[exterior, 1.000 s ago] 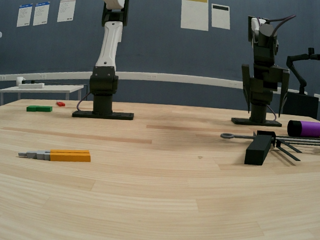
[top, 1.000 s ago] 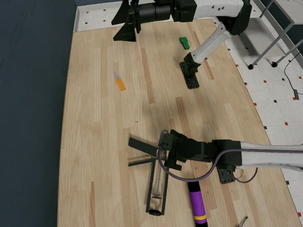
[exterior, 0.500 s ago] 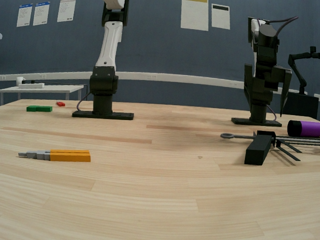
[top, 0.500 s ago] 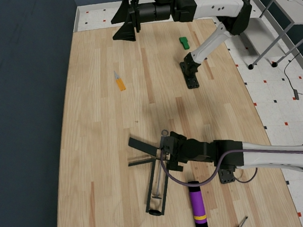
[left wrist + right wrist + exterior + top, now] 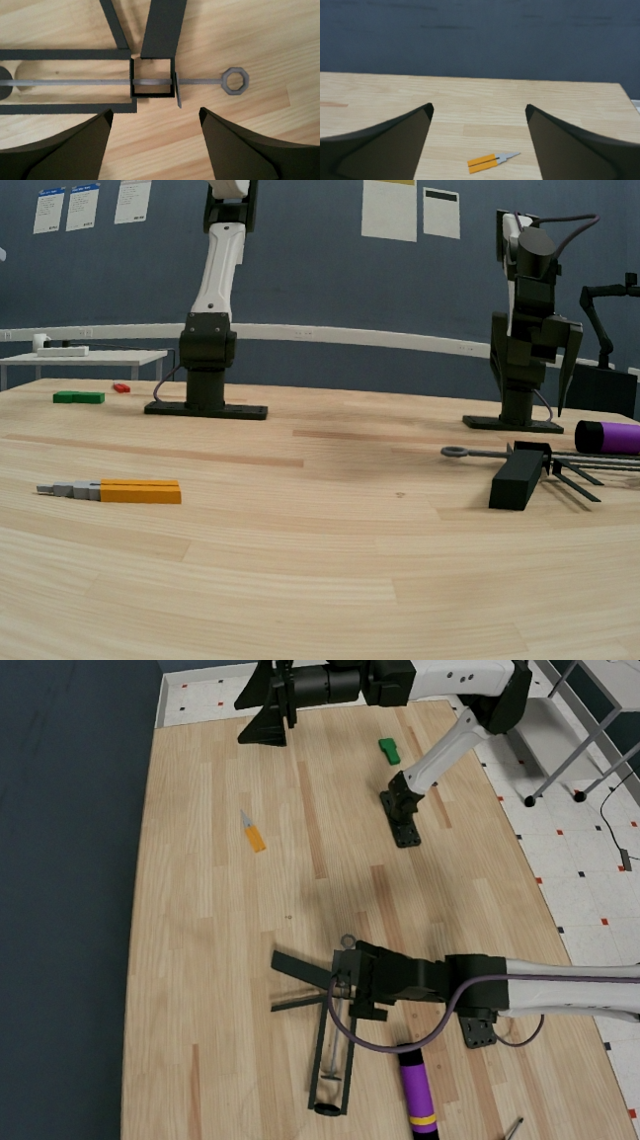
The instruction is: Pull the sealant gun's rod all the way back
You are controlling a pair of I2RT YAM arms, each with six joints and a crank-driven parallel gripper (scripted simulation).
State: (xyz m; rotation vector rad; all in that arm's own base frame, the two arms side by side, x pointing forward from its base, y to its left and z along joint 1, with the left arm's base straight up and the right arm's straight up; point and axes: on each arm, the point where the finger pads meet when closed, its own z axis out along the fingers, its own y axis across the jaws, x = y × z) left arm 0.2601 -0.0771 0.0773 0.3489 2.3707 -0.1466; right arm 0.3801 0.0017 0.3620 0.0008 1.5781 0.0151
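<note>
The sealant gun lies on the table, its black handle (image 5: 299,968) (image 5: 517,479) (image 5: 164,30) pointing away from the left arm. Its grey rod (image 5: 336,1036) (image 5: 93,82) runs through the frame to a piston disc (image 5: 330,1077) near the front. The rod's end ring (image 5: 445,452) (image 5: 245,81) sticks out a short way behind. The thumb plate (image 5: 178,91) is slightly tilted just behind the handle. My left gripper (image 5: 531,408) (image 5: 155,110) is open and empty above the gun's rear, pointing down, fingers spaced along the rod direction. My right gripper (image 5: 237,724) (image 5: 479,105) is open and empty, far from the gun.
A purple tube (image 5: 417,1091) (image 5: 617,437) lies beside the gun, toward the left arm's base. An orange-handled tool (image 5: 257,838) (image 5: 139,491) (image 5: 484,164) lies mid-table. A green block (image 5: 389,751) (image 5: 78,397) and a small red item (image 5: 121,387) lie farther off.
</note>
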